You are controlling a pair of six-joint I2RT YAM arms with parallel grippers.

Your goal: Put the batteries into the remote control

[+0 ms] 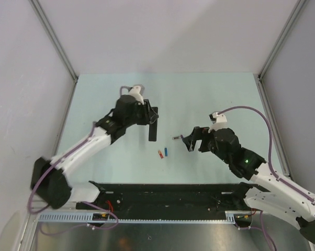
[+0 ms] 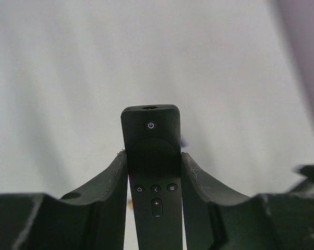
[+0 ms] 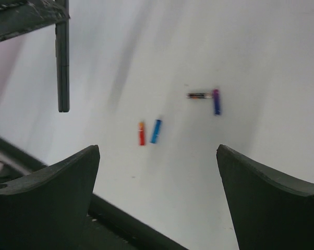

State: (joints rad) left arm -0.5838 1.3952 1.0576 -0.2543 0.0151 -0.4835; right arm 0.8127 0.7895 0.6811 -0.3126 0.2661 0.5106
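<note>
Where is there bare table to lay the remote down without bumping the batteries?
Bare: the far strip of the table, beyond the held remote control, and the far right corner past the right gripper. Crowded: the middle between those two, where the red battery, blue battery and dark battery lie.

Black remote [image 2: 152,156] clamped mid-length, red battery [image 1: 160,153] beside blue battery [image 1: 166,152]
</note>
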